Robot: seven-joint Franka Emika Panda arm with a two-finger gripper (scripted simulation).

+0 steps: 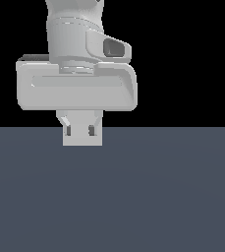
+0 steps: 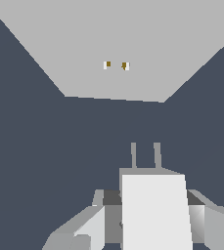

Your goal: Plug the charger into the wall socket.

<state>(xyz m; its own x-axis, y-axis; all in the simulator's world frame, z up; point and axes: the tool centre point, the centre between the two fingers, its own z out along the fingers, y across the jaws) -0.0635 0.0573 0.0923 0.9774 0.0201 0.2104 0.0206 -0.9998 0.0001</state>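
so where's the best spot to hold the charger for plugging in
By the flat sides of its body, at the end away from the prongs, as the gripper appears to hold the charger now. That leaves the prongs free, facing the socket.

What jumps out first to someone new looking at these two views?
In the exterior view, the big white gripper fills the upper left, with the small light-grey wall socket showing at its fingertips. In the wrist view, the charger's two prongs point toward the wall socket, a light-grey plate with two small holes, still a gap away.
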